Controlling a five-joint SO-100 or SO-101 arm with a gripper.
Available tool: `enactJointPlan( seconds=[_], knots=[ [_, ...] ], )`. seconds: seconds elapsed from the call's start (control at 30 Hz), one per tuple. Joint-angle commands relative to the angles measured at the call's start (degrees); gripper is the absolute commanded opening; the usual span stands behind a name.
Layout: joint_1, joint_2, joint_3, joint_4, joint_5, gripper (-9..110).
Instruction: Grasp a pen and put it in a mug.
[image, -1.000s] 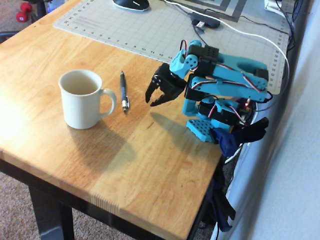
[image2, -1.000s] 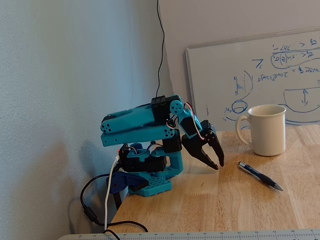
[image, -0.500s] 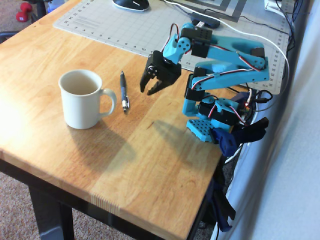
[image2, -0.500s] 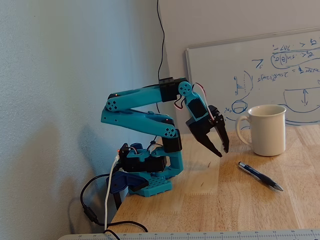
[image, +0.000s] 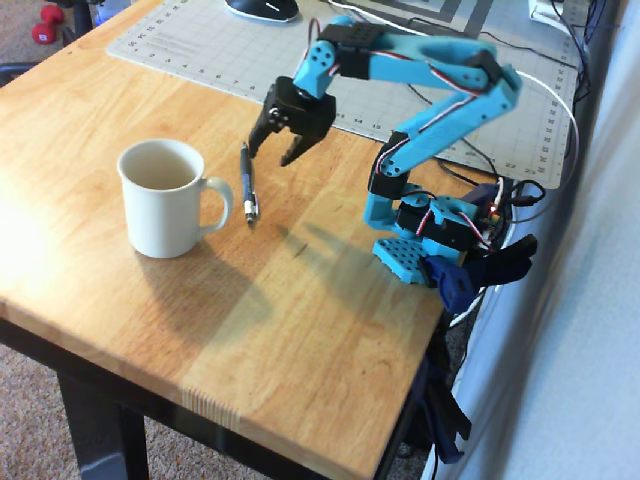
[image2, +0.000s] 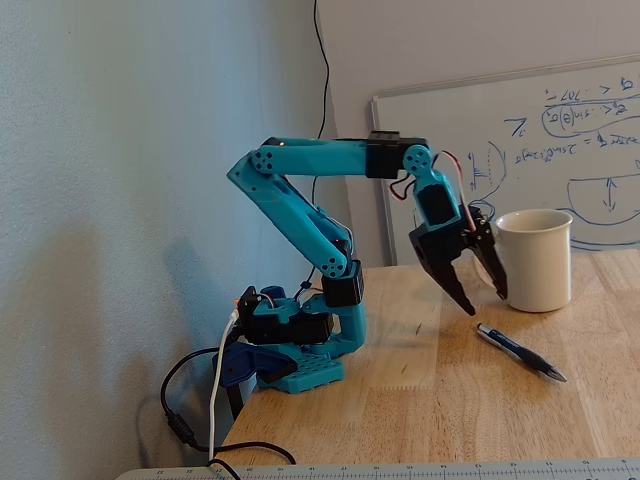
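The dark blue pen (image: 247, 181) lies flat on the wooden table (image: 130, 290), just right of the mug's handle in the overhead view; in the fixed view the pen (image2: 520, 352) rests in front of the mug. The cream-white mug (image: 163, 197) stands upright and empty; the fixed view shows the mug (image2: 535, 260) at the right. My gripper (image: 274, 152) hangs in the air, pointing down, open, with nothing between its fingers. It is slightly right of and beyond the pen's far end. In the fixed view the gripper (image2: 485, 303) hovers above the table left of the pen.
A grey cutting mat (image: 200, 50) covers the far part of the table, with a computer mouse (image: 262, 8) and cables (image: 480, 60) on it. The arm's base (image: 420, 240) is clamped at the table's right edge. A whiteboard (image2: 500, 150) leans behind the mug.
The arm has risen and stretched out from its folded pose. The gripper has travelled toward the pen and mug and now hovers near the pen's far end, still open.
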Motion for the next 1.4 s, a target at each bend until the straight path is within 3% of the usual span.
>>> enactJointPlan(
  seconds=[0.0,0.37,1.1,1.37],
  knots=[
    [0.1,-6.5,-6.6,-4.1,-0.6,18],
    [0.2,-22.0,-7.4,-16.2,-0.6,18],
    [0.1,-25.7,-4.9,-16.2,-0.5,18],
    [0.1,-25.4,-5.1,-16.5,0.3,5]
  ],
)
